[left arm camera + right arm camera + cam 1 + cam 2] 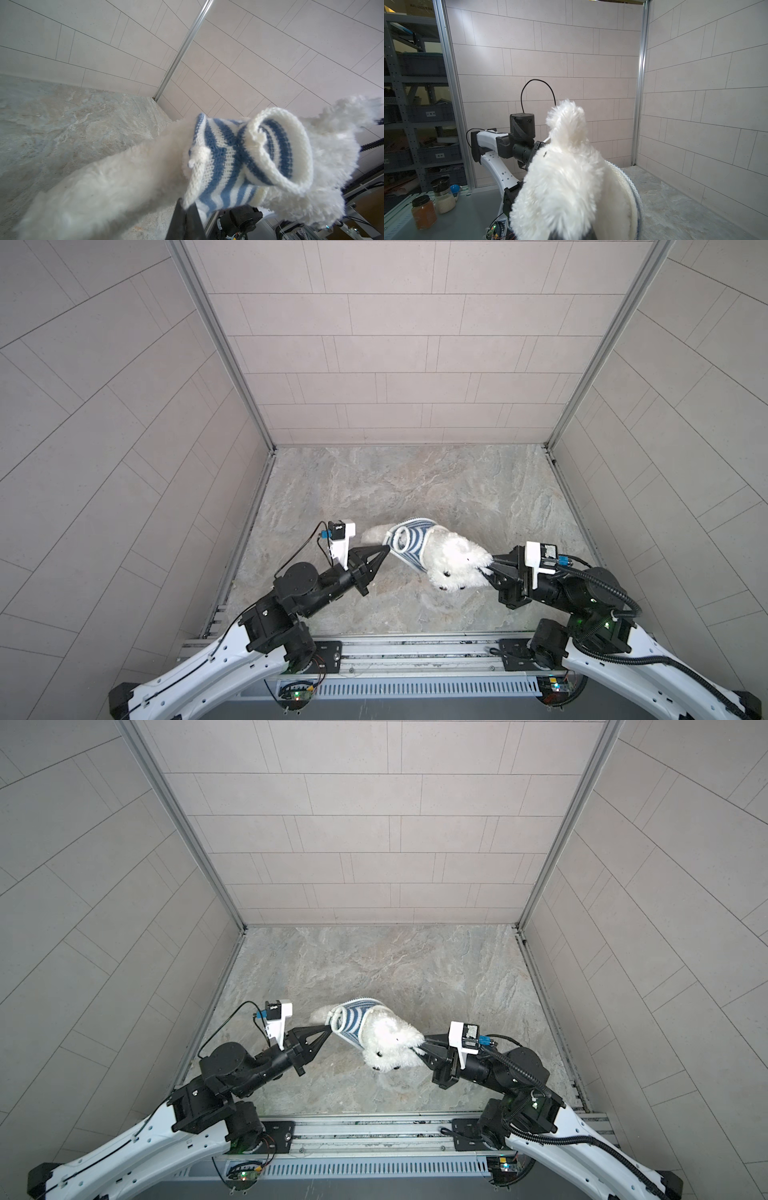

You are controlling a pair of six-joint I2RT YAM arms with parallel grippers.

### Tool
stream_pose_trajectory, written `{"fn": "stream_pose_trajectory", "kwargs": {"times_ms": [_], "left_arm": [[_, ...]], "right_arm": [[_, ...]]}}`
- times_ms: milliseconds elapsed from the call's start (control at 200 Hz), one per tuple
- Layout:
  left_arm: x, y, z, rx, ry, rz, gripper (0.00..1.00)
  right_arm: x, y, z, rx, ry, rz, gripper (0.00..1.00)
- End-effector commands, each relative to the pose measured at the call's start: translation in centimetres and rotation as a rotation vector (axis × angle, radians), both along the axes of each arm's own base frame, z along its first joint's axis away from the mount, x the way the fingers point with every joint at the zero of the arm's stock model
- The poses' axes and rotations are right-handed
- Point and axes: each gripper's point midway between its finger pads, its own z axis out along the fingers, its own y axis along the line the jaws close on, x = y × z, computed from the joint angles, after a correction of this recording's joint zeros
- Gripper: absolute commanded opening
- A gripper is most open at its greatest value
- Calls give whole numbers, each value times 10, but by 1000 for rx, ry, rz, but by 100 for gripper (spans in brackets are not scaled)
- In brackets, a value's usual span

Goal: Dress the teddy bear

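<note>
The left gripper (387, 548) (330, 1028) is pinched closed. Its dark fingertips (188, 207) clamp the lower edge of the shirt (409, 540) (353, 1020) (220, 166), with the knit caught between them. Straight ahead of these tips the blue-and-white shirt wraps the torso of the bear (455, 558) (388, 1040) (99, 187). An empty sleeve (400, 536) (280, 149) stands open as a white-cuffed ring just past the pinched edge. A bare furry limb pokes out of the shirt beside the left gripper and runs back past its fingers toward the wrist camera.

The right gripper (492, 566) (422, 1046) is also closed, its tips buried in the fur at the side of the bear's head. The bear's dark eyes and nose lie just off those tips, on the side nearer the robot's base. In the right wrist view the bear (560, 187) fills the space right in front of the fingers, and the fingers themselves are mostly hidden.

The bear spans the gap between the two grippers, head at the right one and shirted body at the left. It seems to hang above the table (415, 481) (374, 969); whether any part touches it cannot be told.
</note>
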Motion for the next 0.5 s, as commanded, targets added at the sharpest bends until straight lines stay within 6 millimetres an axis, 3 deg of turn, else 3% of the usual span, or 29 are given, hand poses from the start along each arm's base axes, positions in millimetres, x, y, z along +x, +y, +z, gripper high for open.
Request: {"fn": "stream_pose_trajectory", "kwargs": {"times_ms": [0,250,496], "left_arm": [[12,14,-15,73,26,99,0],[23,24,-41,141,93,190,0],[25,29,-45,116,103,212,0]], "right_arm": [[-25,-11,33,99,-128,66,0],[-40,-13,42,126,-169,138,0],[-46,-16,40,137,-180,151,0]]}}
